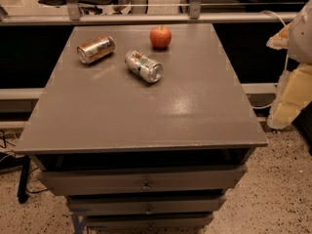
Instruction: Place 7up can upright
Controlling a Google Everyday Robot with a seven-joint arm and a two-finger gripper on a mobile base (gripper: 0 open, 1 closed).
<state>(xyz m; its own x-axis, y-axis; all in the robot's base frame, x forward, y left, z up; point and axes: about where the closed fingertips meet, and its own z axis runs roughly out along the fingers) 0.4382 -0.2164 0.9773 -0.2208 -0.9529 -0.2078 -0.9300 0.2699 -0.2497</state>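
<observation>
Two cans lie on their sides on the far half of the grey counter (146,116). The 7up can (143,66), silver with a green and white label, lies near the middle of that far half, its open-looking end turned toward the near right. The copper can (96,49) lies to its left, apart from it. An apple (160,36) sits just behind the 7up can, not touching it. My hand (288,99) hangs beyond the counter's right edge, well apart from the 7up can; its fingers are apart. Drawers (146,179) sit below the counter.
</observation>
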